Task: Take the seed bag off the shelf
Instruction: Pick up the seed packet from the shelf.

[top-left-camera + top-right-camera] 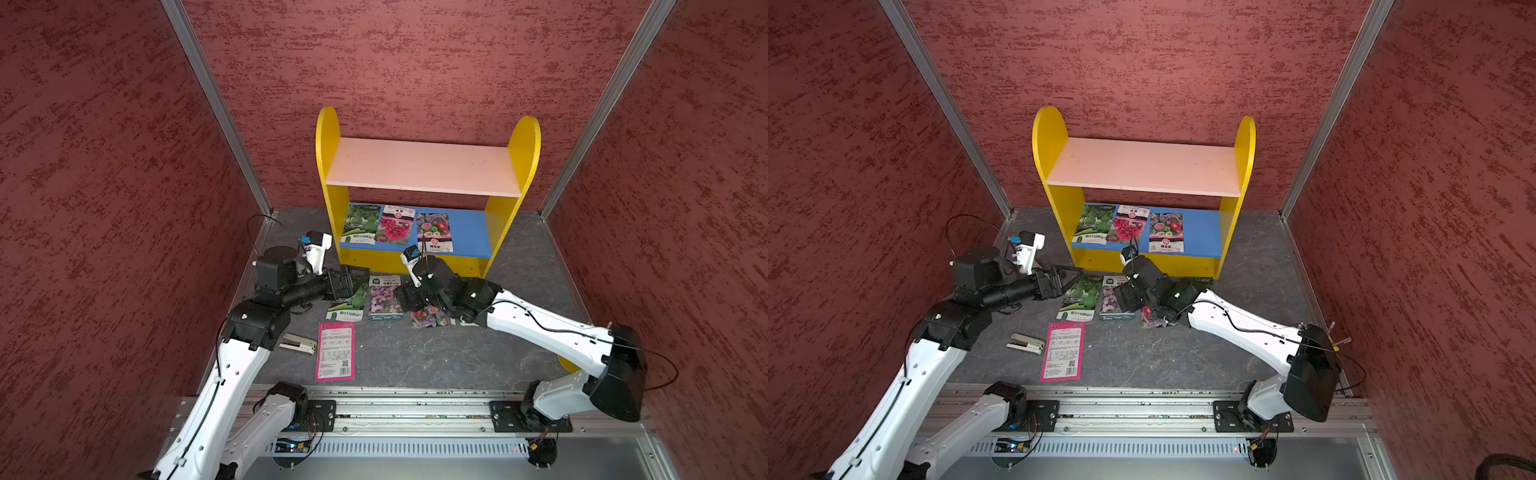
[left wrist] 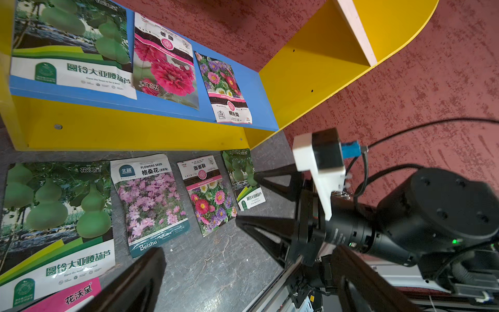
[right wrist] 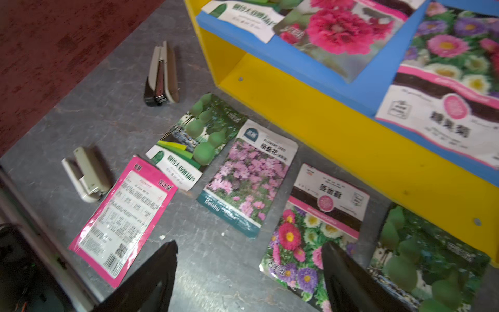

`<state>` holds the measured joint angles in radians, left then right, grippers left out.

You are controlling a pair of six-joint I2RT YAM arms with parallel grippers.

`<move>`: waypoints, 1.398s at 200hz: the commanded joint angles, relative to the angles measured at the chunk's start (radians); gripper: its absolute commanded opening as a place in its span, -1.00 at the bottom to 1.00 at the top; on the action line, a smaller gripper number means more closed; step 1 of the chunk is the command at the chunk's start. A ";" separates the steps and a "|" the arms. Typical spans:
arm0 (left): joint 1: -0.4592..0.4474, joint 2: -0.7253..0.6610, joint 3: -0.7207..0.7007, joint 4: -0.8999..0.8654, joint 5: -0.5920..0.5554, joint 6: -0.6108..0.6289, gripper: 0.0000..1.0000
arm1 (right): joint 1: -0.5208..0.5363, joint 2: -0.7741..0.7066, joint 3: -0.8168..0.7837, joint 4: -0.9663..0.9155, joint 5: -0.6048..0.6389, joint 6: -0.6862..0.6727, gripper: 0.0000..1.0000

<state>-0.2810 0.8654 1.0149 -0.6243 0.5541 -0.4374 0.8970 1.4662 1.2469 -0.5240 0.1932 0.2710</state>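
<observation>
Jaws of the right gripper [image 3: 249,245] stand apart with nothing between them, well above the packets [image 1: 384,299] lying on the table [image 1: 436,353] just in front of the shelf [image 1: 528,149]. The left gripper [image 1: 1069,279] is spread wide and empty too, off the shelf's left end. On the blue lower board [image 1: 471,232] the gourd bag [image 1: 360,224], hollyhock bag [image 1: 395,224] and aster bag [image 1: 434,232] lie flat, long axes running front to back. The aster bag sits just beyond and above the right gripper, so that arm looks nearer.
</observation>
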 commanded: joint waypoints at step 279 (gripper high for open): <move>-0.336 0.064 -0.238 0.279 -0.236 -0.136 0.99 | -0.436 0.425 0.329 0.106 -0.030 -0.147 0.69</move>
<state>-0.6083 0.9298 0.7845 -0.3756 0.3309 -0.5716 0.4728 1.9293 1.6329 -0.4278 0.1841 0.1230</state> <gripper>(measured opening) 0.996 0.847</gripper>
